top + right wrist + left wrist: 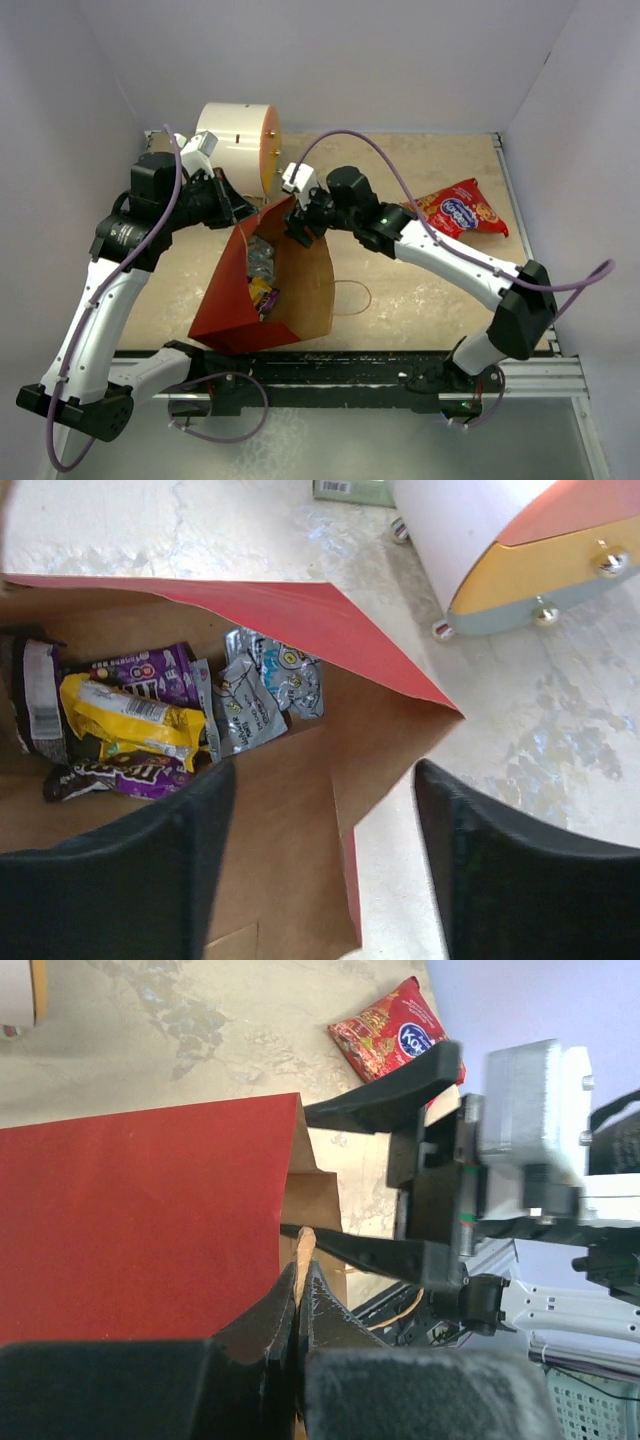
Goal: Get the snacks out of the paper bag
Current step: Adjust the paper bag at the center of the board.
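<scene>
Paper bag [305, 285] is standing open near the table's [420, 300] front edge. Left wrist view is showing left gripper [303, 1275] pinching its cord handle; right wrist view, packets [130, 715] inside below the wide-open, empty right gripper [325, 775]. Red snack bag [460, 210] is lying toward the right edge, cylinder [235, 140] at the far edge.

Bright, even overhead light, soft shadows, blurred wrist-view foregrounds.

Plain pale-lavender walls [350, 60] box in a light wood-tone counter [400, 300] at back, left & right. Surface scuffed w/ whitish blotches, a thin cord handle loop near centre. Metal rail [545, 372] along near edge. Soft, even light.
</scene>
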Robot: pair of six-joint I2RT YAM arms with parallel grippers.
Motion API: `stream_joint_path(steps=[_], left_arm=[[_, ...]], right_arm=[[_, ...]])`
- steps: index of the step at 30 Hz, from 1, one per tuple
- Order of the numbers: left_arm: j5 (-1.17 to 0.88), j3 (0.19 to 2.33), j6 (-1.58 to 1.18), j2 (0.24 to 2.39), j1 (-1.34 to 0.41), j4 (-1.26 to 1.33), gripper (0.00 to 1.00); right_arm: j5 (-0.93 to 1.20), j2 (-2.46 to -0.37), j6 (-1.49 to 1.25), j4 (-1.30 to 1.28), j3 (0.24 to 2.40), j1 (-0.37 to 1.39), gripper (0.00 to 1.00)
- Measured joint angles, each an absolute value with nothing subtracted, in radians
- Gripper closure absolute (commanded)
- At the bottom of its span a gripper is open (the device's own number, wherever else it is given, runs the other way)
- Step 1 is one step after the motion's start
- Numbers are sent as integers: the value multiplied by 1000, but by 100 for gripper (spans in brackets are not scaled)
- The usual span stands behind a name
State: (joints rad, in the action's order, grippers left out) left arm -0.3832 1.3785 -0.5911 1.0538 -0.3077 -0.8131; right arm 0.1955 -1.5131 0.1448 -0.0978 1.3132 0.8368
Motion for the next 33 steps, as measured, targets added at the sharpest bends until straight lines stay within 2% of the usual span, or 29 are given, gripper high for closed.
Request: stream_joint_path(steps=[1,9,10,11,18,25,29,33], left_arm=[[-376,1385,-584,1054,-308,-819,100],[-294,1450,-490,1055,-308,-862,100],[-286,1464,-472,1057,-308,-862,100],[-276,1481,-446,1061,-308,-862,100],[-184,1571,-255,1114,-308,-838,100],[-233,1620,-83,1192,-308,-749,100],[-306,1615,-30,1195,-308,-731,100],[-394,1518,-27,1147,-308,-683,100]], right_arm=[[209,-1535,151,-94,1324,836,47],[284,-1678,136,-138,1444,824,86],[289,-1683,127,-144,1453,824,95],[300,-1692,114,-158,1472,823,100],[298,-1709,45,-187,1515,823,100],[111,-1682,-13,-170,1506,823,100],[-3,-1576,-77,-147,1394,822,100],[-64,-1473,-150,-94,1251,823,100]])
